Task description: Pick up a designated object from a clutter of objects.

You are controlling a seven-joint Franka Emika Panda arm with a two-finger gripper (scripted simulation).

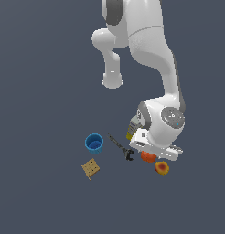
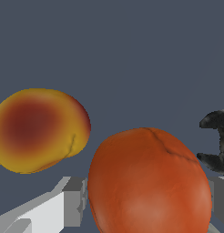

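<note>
The white arm [image 1: 151, 50] bends down from the top of the exterior view and ends low over the grey table [image 1: 41, 91], its wrist block covering part of the clutter. The jaws [image 2: 148, 207] stand on either side of the orange sphere [image 2: 150, 182]: in the wrist view one grey finger pad [image 2: 75, 200] lies just beside the fruit's flank and the other shows at its far flank. Whether the pads press on the skin or leave a sliver of gap cannot be told. The sphere is nearly round, so it has no clear long axis; a faint dark seam runs across its upper side. In the exterior view it peeks out beneath the hand, between the black wrench [image 1: 120, 147] and the orange-yellow fruit with a red patch [image 1: 162, 167].

The blue cup [image 1: 94, 143] stands upright, well apart toward the exterior view's left, with the tan waffle square [image 1: 90, 168] near it. A white-yellow box [image 1: 132, 127] is mostly hidden behind the wrist. The wrench's open head [image 2: 218, 141] lies near the sphere.
</note>
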